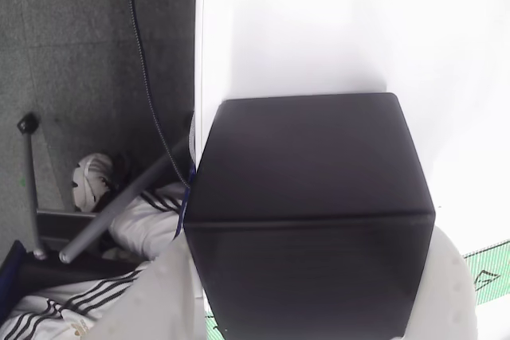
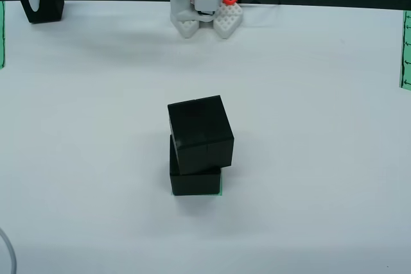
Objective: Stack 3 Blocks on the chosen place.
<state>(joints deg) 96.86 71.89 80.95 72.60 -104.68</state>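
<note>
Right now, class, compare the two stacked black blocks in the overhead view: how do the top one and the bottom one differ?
The top block sits twisted and pushed off-centre; the bottom block sits square to the view. The top block shows its whole upper face, while the bottom block shows mainly its front. The bottom block rests on the table by a sliver of green patch; the top block rests on the bottom block. Both are matte black cubes, alike in size.
</note>
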